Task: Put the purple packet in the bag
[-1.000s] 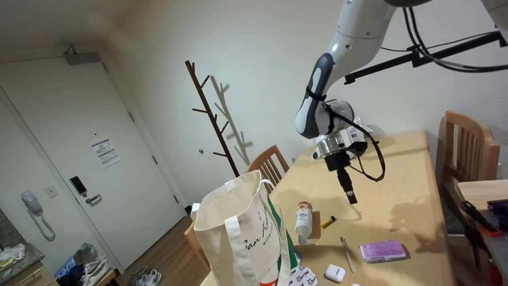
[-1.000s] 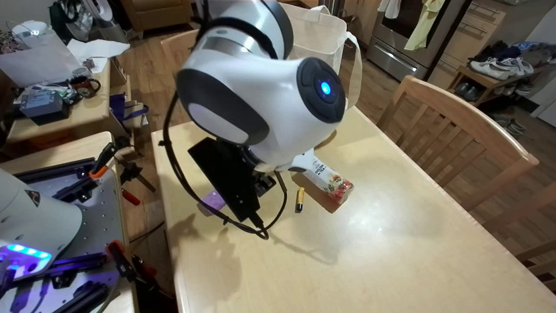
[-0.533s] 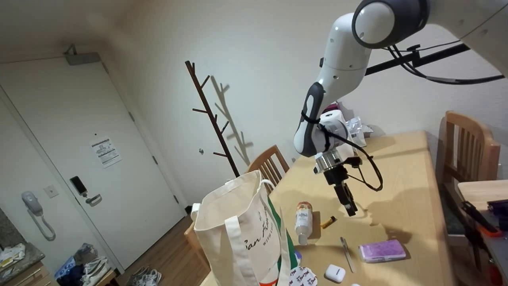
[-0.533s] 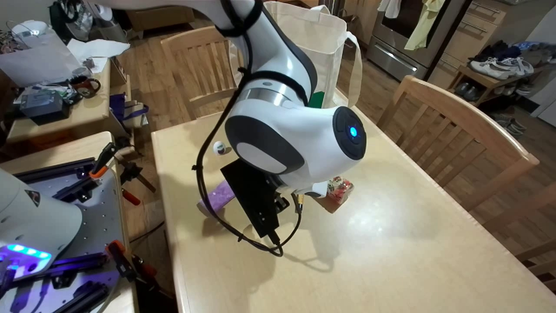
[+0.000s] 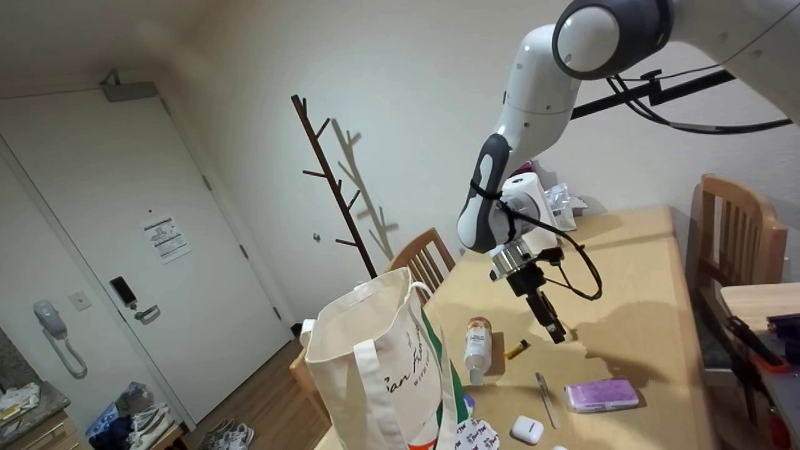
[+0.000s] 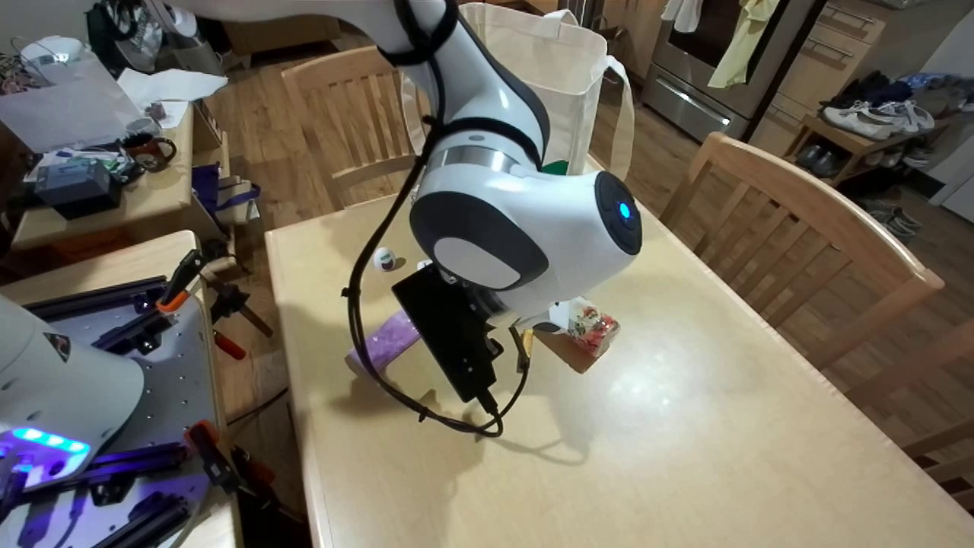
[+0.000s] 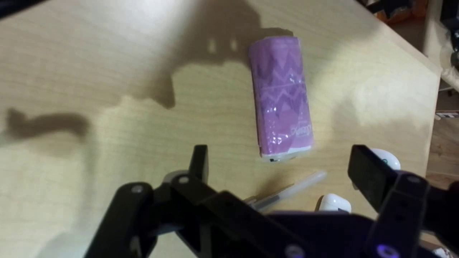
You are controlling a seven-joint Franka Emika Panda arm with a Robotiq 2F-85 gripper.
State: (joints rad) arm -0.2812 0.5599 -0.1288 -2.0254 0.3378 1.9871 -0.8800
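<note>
The purple packet (image 5: 602, 395) lies flat on the table, with its top in full view in the wrist view (image 7: 282, 95). It is partly hidden by the arm and cable in an exterior view (image 6: 389, 339). My gripper (image 5: 555, 335) hangs tilted above the table, on the far side of the packet. In the wrist view the gripper (image 7: 280, 160) is open and empty, its fingers wide apart, with the packet's near end between and beyond the tips. The cream-white bag (image 5: 381, 369) stands upright and open at the table's end; it also shows behind the arm (image 6: 567, 72).
A bottle (image 5: 479, 350) and a small yellow-black tube (image 5: 517, 349) lie between bag and gripper. A pen (image 7: 294, 190) and a white case (image 7: 334, 203) lie near the packet, with a round white item (image 7: 388, 158) beyond. Wooden chairs (image 6: 799, 259) line the table.
My gripper has come down toward the table and nearer the packet, mostly between the two earlier moments, with a small shift since. The packet and the bag have not moved.
</note>
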